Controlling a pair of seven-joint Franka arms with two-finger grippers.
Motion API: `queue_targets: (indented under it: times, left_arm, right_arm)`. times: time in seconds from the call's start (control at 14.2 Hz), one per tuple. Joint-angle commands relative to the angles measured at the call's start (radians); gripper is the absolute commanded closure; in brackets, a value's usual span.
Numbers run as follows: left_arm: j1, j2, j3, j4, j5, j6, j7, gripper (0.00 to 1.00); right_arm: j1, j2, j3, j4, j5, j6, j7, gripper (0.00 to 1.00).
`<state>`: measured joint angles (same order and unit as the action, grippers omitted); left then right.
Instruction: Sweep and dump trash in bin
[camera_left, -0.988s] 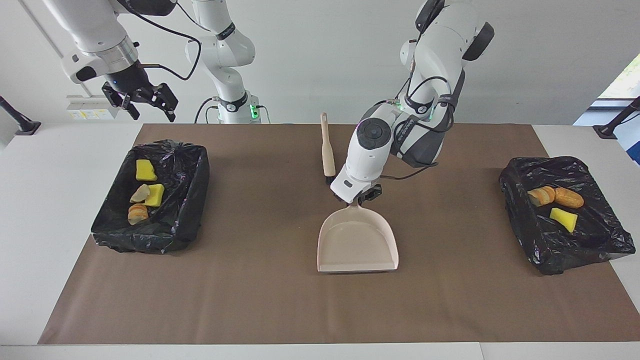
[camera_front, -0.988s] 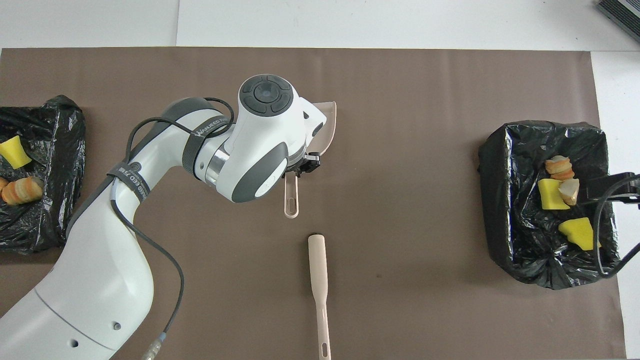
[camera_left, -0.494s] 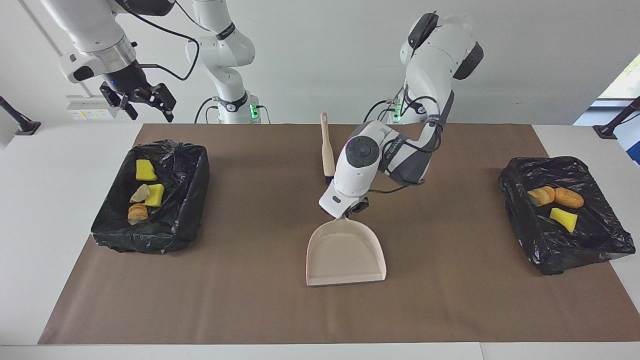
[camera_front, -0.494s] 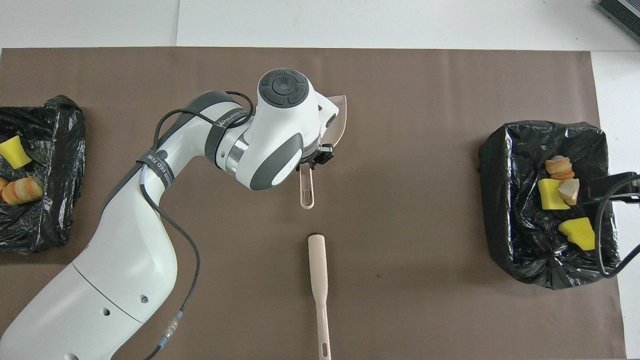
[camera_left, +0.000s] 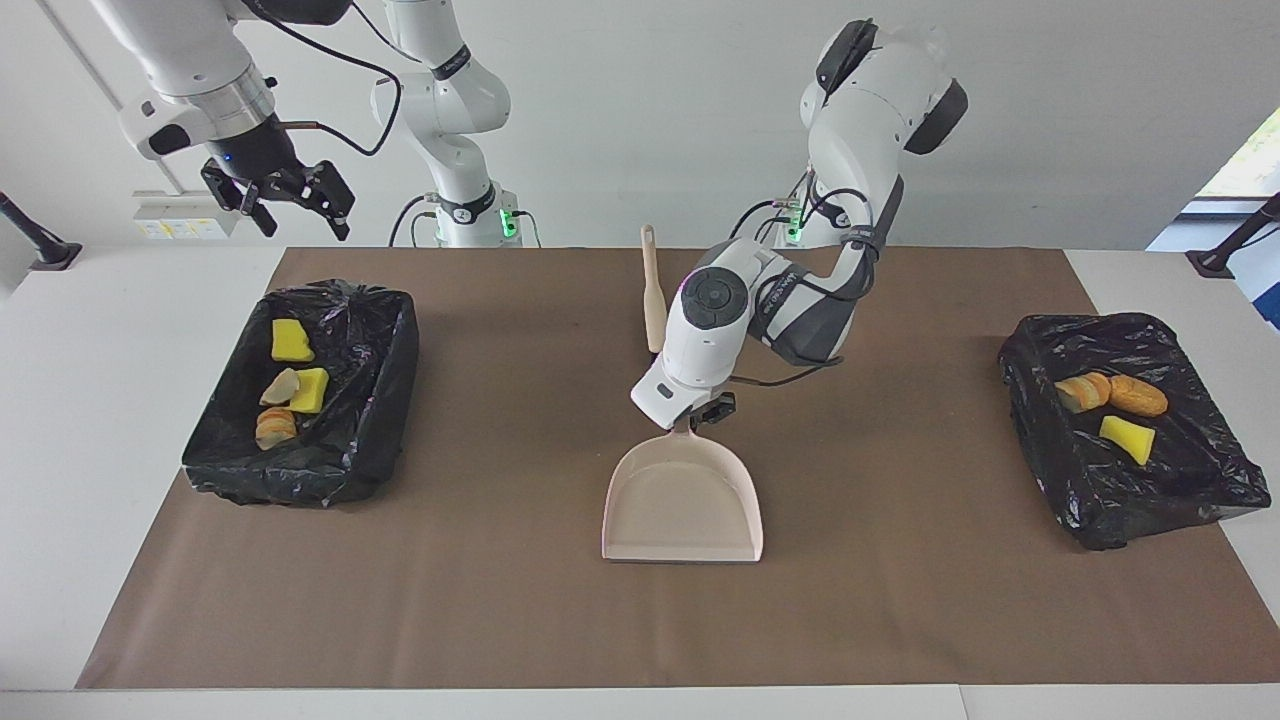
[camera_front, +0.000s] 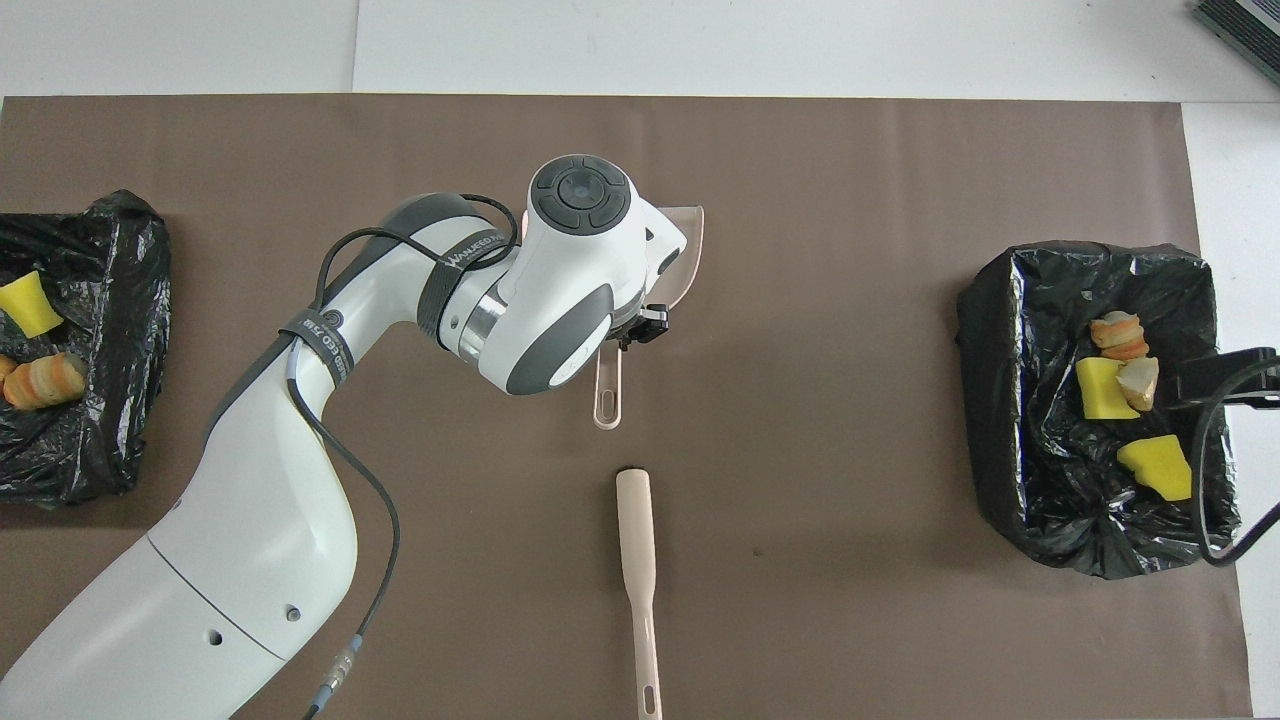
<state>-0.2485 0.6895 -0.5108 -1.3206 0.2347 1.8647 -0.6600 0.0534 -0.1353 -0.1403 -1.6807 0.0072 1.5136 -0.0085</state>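
My left gripper (camera_left: 702, 413) is shut on the handle of the pale pink dustpan (camera_left: 682, 500), which lies flat and empty mid-mat; the overhead view shows its handle (camera_front: 606, 395) under the wrist. The beige brush (camera_left: 655, 300) lies on the mat nearer the robots. The trash lies in two black-lined bins. The bin (camera_left: 385, 400) at the right arm's end holds yellow sponges (camera_left: 291, 341) and bread lumps (camera_left: 275, 428). The bin (camera_left: 1100, 510) at the left arm's end holds bread rolls (camera_left: 1138, 396) and a yellow sponge (camera_left: 1127, 438). My right gripper (camera_left: 290, 195) hangs open and empty, high over the robots' end of its bin.
A brown mat (camera_left: 500, 600) covers the table between the bins. The brush (camera_front: 636, 560) lies lengthwise toward the robots. The right arm's cable and hand (camera_front: 1230, 375) overlap its bin (camera_front: 1000, 400) in the overhead view.
My left arm has slid the dustpan toward the right arm's end of the table and a little farther from the robots. The right gripper has barely moved.
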Motion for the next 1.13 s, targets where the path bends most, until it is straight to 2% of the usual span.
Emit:
queue_targets:
  times: [0.0,0.07,0.21,0.35,0.49,0.71,0.85,1.06]
  left_arm:
    - [-0.002,-0.083,0.012,-0.074,0.003,0.007,0.011,0.42]
    - [0.008,-0.115,0.012,-0.095,0.003,0.004,0.014,0.23]
    - [0.037,-0.209,0.018,-0.161,0.003,0.005,0.019,0.00]
    - [0.067,-0.293,0.040,-0.238,0.003,-0.013,0.016,0.00]
    - [0.067,-0.382,0.112,-0.290,0.002,-0.071,0.040,0.00]
    - [0.080,-0.571,0.237,-0.420,-0.044,-0.075,0.245,0.00]
    - [0.124,-0.664,0.296,-0.454,-0.141,-0.099,0.400,0.00]
    - [0.149,-0.757,0.380,-0.451,-0.163,-0.235,0.563,0.00]
  right_arm:
    - [-0.003,-0.020,0.008,-0.007,-0.018,0.016,-0.073,0.00]
    - [-0.003,-0.020,0.008,-0.010,-0.024,0.037,-0.073,0.00]
    - [-0.003,-0.020,0.013,-0.010,-0.046,0.076,-0.071,0.00]
    - [-0.004,-0.021,0.013,-0.011,-0.046,0.074,-0.071,0.00]
    - [-0.003,-0.021,0.013,-0.011,-0.049,0.076,-0.073,0.00]
    - [-0.004,-0.018,0.011,-0.007,-0.041,0.077,-0.071,0.00]
    - [-0.004,-0.020,0.011,-0.007,-0.030,0.071,-0.073,0.00]
    - [-0.003,-0.020,0.013,-0.007,-0.027,0.069,-0.073,0.00]
